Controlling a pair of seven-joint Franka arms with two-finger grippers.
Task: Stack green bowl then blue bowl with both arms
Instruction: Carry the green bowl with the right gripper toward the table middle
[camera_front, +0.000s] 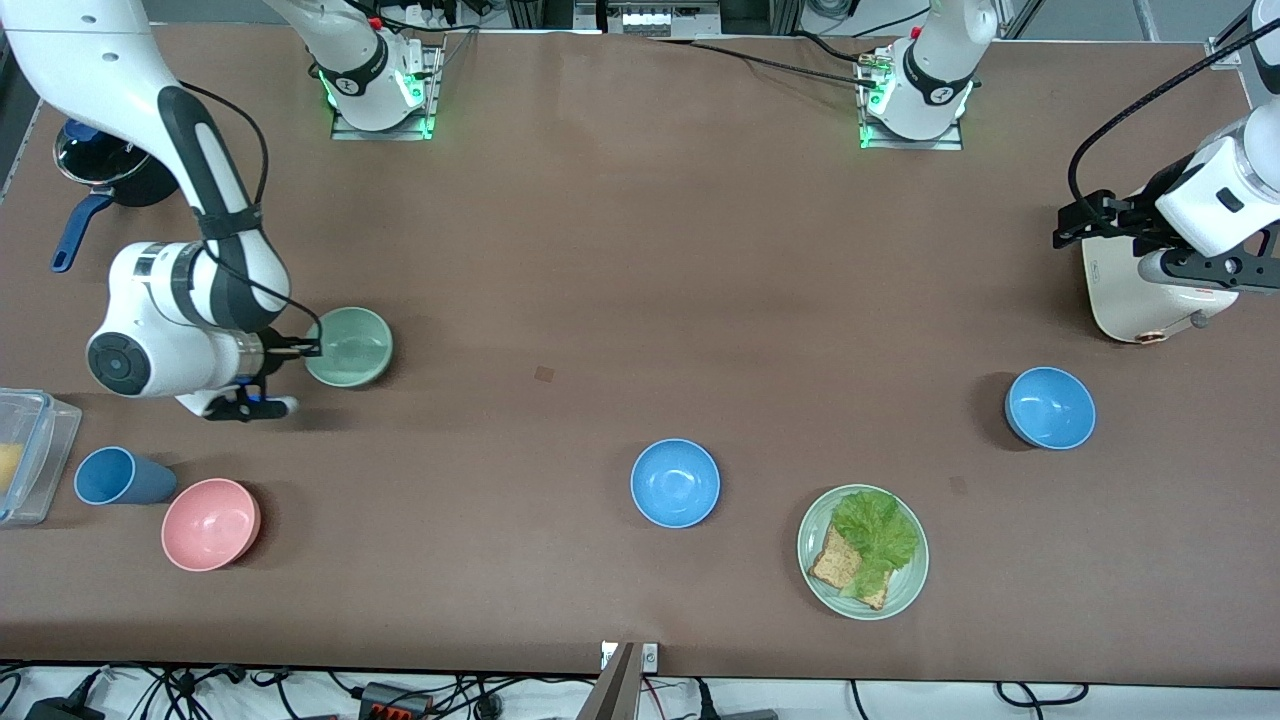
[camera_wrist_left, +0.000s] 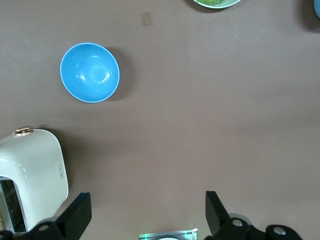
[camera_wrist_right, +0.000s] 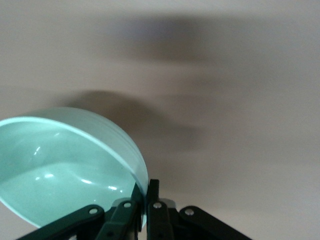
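The green bowl (camera_front: 350, 346) is toward the right arm's end of the table. My right gripper (camera_front: 312, 348) is shut on its rim, one finger inside and one outside; the right wrist view shows the bowl (camera_wrist_right: 65, 170) tilted in the gripper (camera_wrist_right: 146, 192). I cannot tell whether it is off the table. One blue bowl (camera_front: 1050, 407) sits toward the left arm's end and shows in the left wrist view (camera_wrist_left: 90, 72). A second blue bowl (camera_front: 675, 482) sits mid-table, nearer the front camera. My left gripper (camera_front: 1078, 222) (camera_wrist_left: 147, 202) is open and empty, up over the toaster's end.
A white toaster (camera_front: 1130, 300) (camera_wrist_left: 30, 175) stands under the left arm. A pale green plate (camera_front: 812, 548) with lettuce and toast sits beside the middle blue bowl. A pink bowl (camera_front: 210, 523), a blue cup (camera_front: 120, 476), a clear container (camera_front: 25, 455) and a dark pot (camera_front: 110, 170) are at the right arm's end.
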